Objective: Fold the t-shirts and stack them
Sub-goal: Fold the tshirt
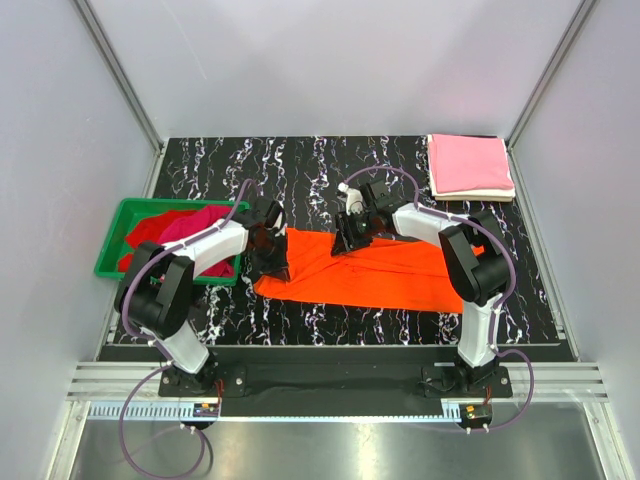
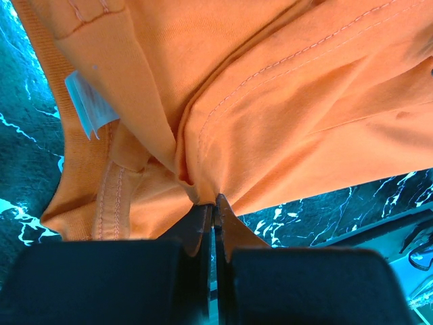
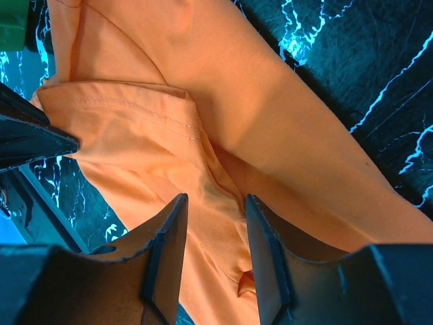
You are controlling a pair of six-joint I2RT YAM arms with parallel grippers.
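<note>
Lying mid-table (image 1: 330, 165) in the top view, the orange t-shirt (image 1: 390, 275) stretched between both arms. Left wrist: the left gripper (image 2: 215, 203) pinched a fold near the collar label. Right wrist: the right gripper (image 3: 215, 227) straddled a hem, jaws apart, holding nothing; it should clamp before both lift.

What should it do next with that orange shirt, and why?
Probably close the right fingers on the cloth between them. The left fingers are pinched shut on the orange shirt, but the right ones stand open over a fold, gripping nothing. Both likely need a hold before folding.
</note>
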